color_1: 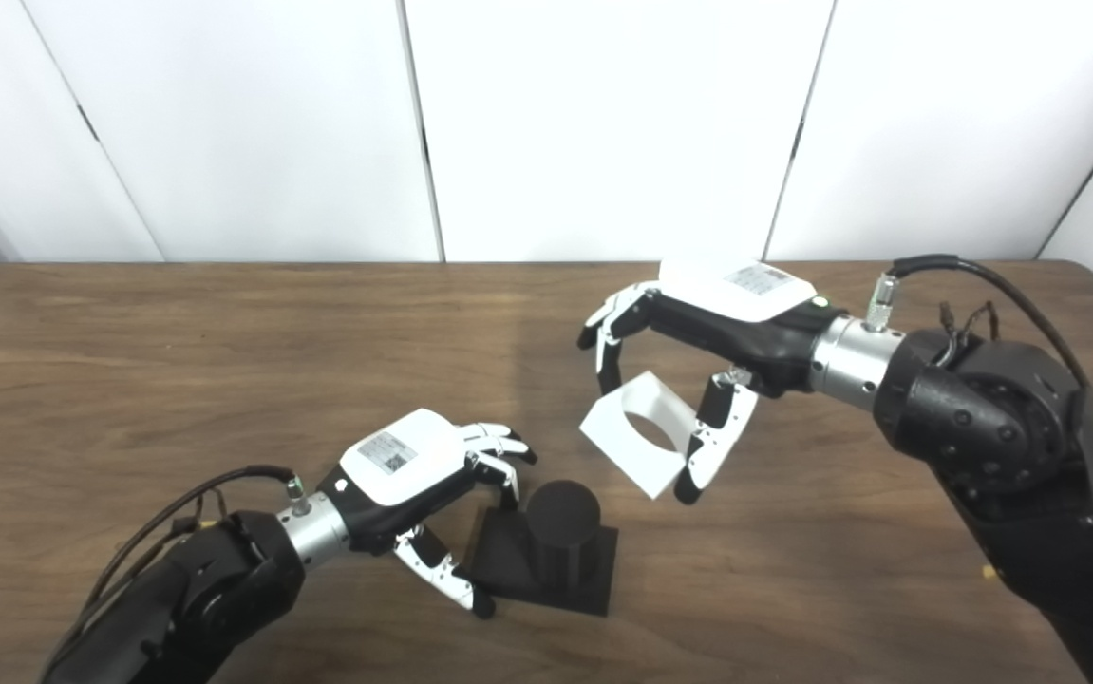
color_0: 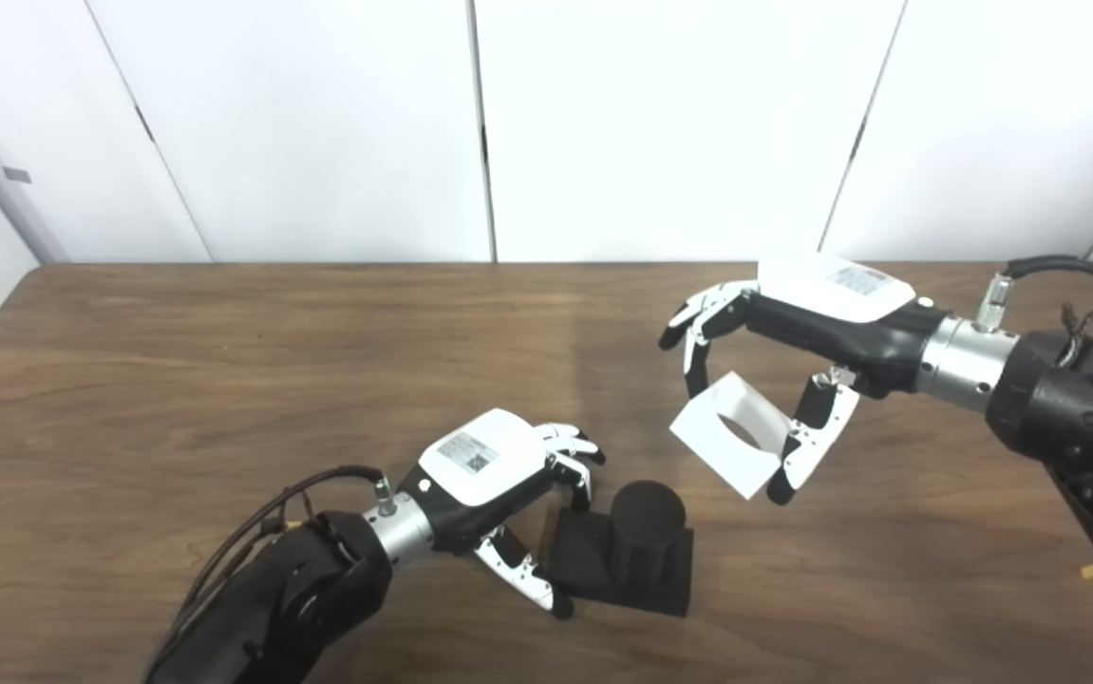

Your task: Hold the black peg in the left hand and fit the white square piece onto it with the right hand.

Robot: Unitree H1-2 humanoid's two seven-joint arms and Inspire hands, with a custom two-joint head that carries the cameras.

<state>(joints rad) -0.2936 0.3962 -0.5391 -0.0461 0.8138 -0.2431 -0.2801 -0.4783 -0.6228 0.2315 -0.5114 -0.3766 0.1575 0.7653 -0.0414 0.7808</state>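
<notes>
White square piece (color_0: 732, 434) pinched in right hand (color_0: 798, 351), aloft beside black peg (color_0: 636, 546) under left hand's (color_0: 508, 484) loose grip

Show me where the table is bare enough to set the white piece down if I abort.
Bare wood lies left of the left hand, along the far edge of the table, and near the front edge right of the black peg. It is crowded between the peg and the white square piece in the right hand.
</notes>
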